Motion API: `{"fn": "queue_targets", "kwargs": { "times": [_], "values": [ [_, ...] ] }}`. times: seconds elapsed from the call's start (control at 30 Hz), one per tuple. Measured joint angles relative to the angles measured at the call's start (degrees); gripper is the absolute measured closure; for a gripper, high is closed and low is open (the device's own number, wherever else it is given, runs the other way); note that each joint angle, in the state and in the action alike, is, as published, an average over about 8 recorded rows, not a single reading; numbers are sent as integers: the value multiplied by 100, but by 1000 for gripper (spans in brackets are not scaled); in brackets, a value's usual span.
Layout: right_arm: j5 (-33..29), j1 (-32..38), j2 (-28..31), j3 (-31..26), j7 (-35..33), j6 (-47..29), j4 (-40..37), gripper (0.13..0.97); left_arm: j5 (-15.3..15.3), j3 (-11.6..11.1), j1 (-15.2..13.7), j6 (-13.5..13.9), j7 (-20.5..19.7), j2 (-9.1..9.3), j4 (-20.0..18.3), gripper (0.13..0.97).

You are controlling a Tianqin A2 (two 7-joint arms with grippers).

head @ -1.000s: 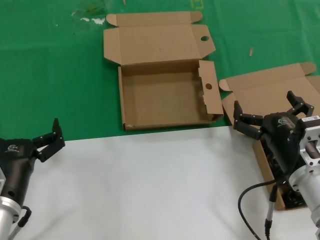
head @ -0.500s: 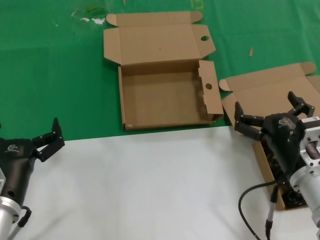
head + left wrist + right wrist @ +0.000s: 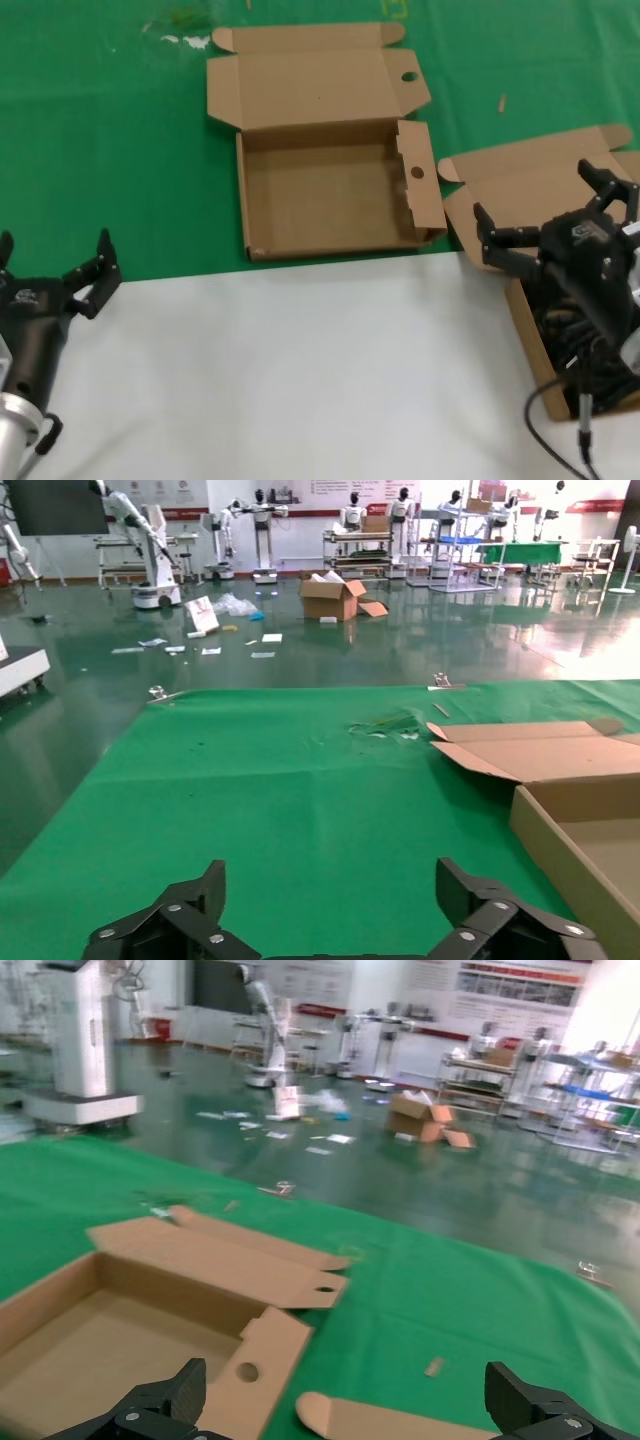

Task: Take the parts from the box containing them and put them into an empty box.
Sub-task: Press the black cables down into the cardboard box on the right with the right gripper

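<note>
The empty box (image 3: 330, 195) lies open at the middle on the green cloth, with a round hole in its lid corner and one in its side flap. It also shows in the right wrist view (image 3: 120, 1330) and the left wrist view (image 3: 575, 825). The box with the parts (image 3: 520, 190) lies at the right with its lid open. Black power cords (image 3: 553, 322) lie inside it, mostly hidden by my right arm. My right gripper (image 3: 538, 198) is open and empty above this box's lid, and shows in its wrist view (image 3: 345, 1400). My left gripper (image 3: 55, 245) is open and empty at the near left, and shows in its wrist view (image 3: 330, 890).
A white sheet (image 3: 300, 370) covers the near part of the table, and green cloth (image 3: 100, 130) covers the far part. A rounded ear tab of the right box's lid (image 3: 340, 1420) lies beyond my right gripper. Small scraps lie on the far cloth.
My right gripper has risen a little over the right box. My left gripper has begun to close, so both its fingers show.
</note>
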Motion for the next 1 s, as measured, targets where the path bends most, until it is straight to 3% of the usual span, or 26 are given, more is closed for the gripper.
{"fn": "queue_targets", "kwargs": {
  "times": [0.07,0.33,0.5,0.63,0.77,1.0],
  "values": [
    [-159,-28,248,62,190,-201,94,129,0,0,0,0,0,0,0,278],
    [-955,-83,1630,561,828,-1568,476,129,0,0,0,0,0,0,0,452],
    [-1038,221,2539,470,899,-2475,469,129,0,0,0,0,0,0,0,561],
    [-830,881,3362,-138,798,-3320,299,129,0,0,0,0,-1,0,0,670],
    [-569,1845,4055,-1114,575,-4331,1,129,1,0,0,0,-3,0,0,731],
    [-606,3376,4267,-2429,138,-6065,-722,129,2,0,0,0,-3,0,0,845]
  ]
}}
